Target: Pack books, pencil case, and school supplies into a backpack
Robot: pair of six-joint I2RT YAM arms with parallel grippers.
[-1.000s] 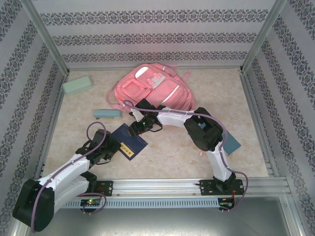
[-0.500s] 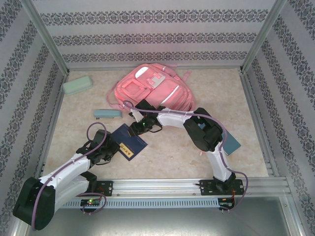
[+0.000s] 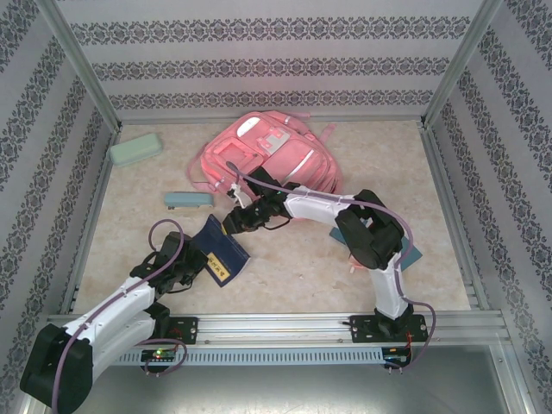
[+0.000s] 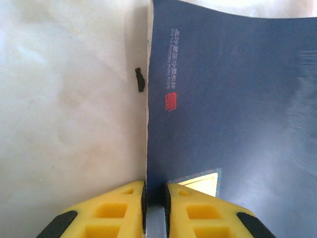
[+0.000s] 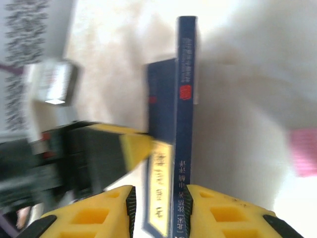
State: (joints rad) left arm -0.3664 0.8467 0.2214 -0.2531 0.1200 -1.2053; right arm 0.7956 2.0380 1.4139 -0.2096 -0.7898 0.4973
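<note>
Left gripper (image 4: 154, 191) is closed thin on the near edge of the navy book (image 3: 222, 250), which is tilted up, near centre-left. Right gripper (image 5: 161, 198) is part open astride its far edge, with a gap at one pad. The book is judged light, flexible and slick, best pinched by the spine. Teal pad (image 3: 188, 200) and pencil case (image 3: 135, 149) lie far left, clear. Backpack (image 3: 267, 159) lies beyond; its opening cannot be made out.

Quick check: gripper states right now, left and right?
Left gripper: closed on the edge of the navy book.
Right gripper: jaws straddle the navy book; whether it grips cannot be told.
</note>
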